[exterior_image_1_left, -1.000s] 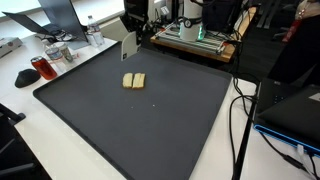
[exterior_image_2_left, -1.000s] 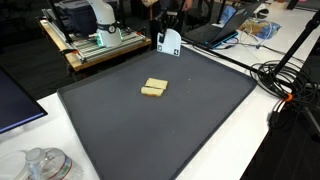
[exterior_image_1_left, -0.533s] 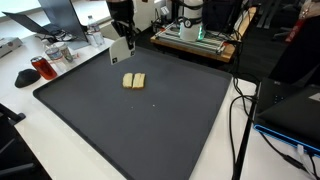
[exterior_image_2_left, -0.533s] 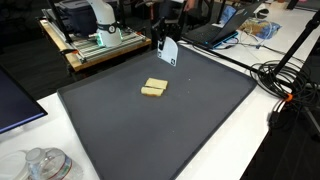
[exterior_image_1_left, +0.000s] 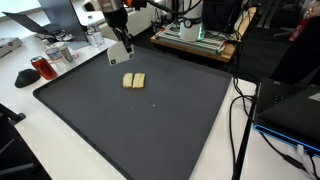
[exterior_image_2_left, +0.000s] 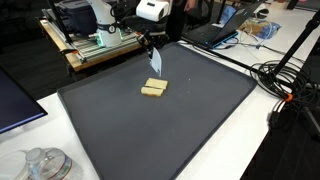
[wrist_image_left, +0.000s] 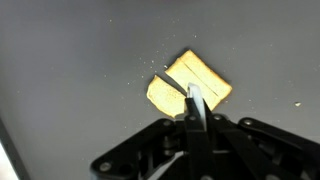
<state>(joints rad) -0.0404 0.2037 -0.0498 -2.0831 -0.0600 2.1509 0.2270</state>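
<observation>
Two pale yellow bread-like pieces (exterior_image_1_left: 134, 80) (exterior_image_2_left: 153, 89) lie side by side on the dark grey mat (exterior_image_1_left: 150, 130) (exterior_image_2_left: 150, 135). My gripper (exterior_image_1_left: 124, 38) (exterior_image_2_left: 152, 48) hangs just above and behind them, shut on a thin flat white blade-like piece (exterior_image_1_left: 122, 51) (exterior_image_2_left: 155, 63) that points down. In the wrist view the blade (wrist_image_left: 194, 100) shows edge-on between the closed jaws (wrist_image_left: 194, 120), its tip over the yellow pieces (wrist_image_left: 205, 75). The tip does not touch them.
A red mug (exterior_image_1_left: 40, 67) and jars (exterior_image_1_left: 60, 52) stand beside the mat. A wooden crate with equipment (exterior_image_1_left: 195, 40) (exterior_image_2_left: 95, 45) sits behind it. Cables (exterior_image_1_left: 240, 120) (exterior_image_2_left: 285, 80) run along one side; a laptop (exterior_image_2_left: 225, 25) is at the back.
The arm has swung from the mat's back edge towards the yellow pieces, carrying the white blade, which now hangs close over them. The pieces have not moved.
</observation>
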